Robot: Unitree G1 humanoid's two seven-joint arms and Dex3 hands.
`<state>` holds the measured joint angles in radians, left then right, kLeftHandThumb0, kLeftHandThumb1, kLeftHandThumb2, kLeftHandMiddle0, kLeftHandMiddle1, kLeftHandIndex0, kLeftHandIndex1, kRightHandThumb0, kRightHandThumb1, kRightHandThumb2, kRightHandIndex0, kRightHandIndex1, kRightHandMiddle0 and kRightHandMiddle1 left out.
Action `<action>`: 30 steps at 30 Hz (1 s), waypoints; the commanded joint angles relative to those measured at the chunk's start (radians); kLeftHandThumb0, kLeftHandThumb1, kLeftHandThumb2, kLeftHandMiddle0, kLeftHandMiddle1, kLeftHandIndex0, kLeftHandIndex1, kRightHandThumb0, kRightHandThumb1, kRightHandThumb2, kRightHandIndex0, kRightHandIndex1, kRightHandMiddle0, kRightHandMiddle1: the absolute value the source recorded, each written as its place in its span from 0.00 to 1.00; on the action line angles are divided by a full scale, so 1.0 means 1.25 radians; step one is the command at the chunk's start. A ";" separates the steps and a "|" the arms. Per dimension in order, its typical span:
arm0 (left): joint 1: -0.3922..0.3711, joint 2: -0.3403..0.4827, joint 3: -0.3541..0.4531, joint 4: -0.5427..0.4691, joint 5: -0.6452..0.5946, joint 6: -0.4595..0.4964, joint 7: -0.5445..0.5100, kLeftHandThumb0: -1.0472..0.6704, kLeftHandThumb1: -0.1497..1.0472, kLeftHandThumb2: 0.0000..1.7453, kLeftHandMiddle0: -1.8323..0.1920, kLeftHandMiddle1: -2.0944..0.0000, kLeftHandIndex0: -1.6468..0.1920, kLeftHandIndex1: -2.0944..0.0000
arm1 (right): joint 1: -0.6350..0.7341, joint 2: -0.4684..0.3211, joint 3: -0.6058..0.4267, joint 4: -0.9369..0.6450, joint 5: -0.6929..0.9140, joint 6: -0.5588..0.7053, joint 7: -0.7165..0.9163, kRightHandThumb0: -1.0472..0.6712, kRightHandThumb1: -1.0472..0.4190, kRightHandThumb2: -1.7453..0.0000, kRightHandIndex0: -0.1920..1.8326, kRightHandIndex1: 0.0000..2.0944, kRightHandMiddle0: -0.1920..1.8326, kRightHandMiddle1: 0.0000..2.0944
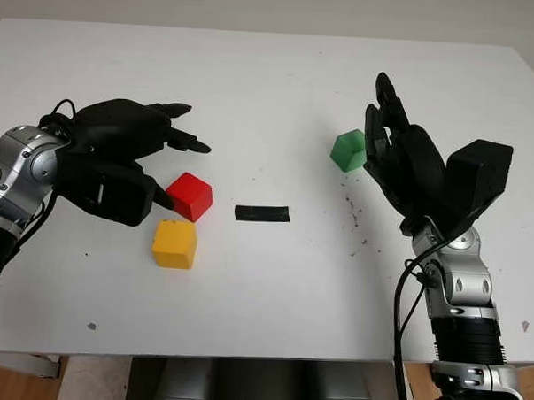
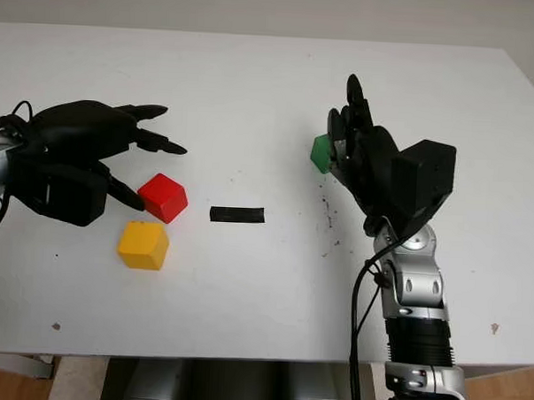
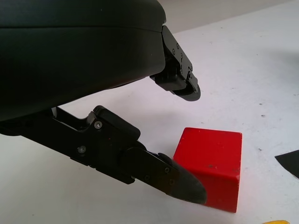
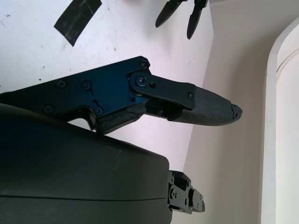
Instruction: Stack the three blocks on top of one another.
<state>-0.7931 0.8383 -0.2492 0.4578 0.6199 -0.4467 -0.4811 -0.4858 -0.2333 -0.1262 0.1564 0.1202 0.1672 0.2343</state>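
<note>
Three smooth blocks [image 1: 190, 197], matte table [image 1: 272, 94]

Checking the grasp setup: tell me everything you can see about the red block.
The red block is a small cube, smooth and matte like painted wood or plastic, with faint scuffs. It sits flat on the white table, turned corner-on to the robot, unstacked. The yellow block lies just in front, close but apart. The left hand, open, brackets it: one fingertip at its side, contact unclear.

Head stereo pair looking down, sharing table [image 1: 272, 76], wrist cameras close
</note>
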 commanded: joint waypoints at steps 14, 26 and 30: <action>0.031 -0.011 -0.013 -0.013 0.021 -0.010 0.048 0.24 0.84 0.03 0.90 0.97 0.63 0.95 | 0.001 -0.008 -0.001 -0.014 0.002 0.002 -0.002 0.16 0.00 0.61 0.00 0.00 0.00 0.00; 0.037 -0.019 -0.028 -0.014 0.042 -0.004 0.060 0.25 0.84 0.03 0.88 0.97 0.62 0.86 | 0.005 -0.009 0.000 -0.021 0.002 0.007 0.000 0.16 0.00 0.61 0.00 0.00 0.00 0.00; 0.038 -0.020 -0.036 -0.015 0.054 -0.003 0.065 0.25 0.84 0.03 0.88 0.97 0.73 0.67 | 0.005 -0.008 0.000 -0.019 0.001 0.004 -0.003 0.16 0.00 0.61 0.00 0.00 0.00 0.00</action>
<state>-0.7575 0.8183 -0.2865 0.4497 0.6823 -0.4497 -0.4085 -0.4856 -0.2332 -0.1267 0.1512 0.1220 0.1735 0.2318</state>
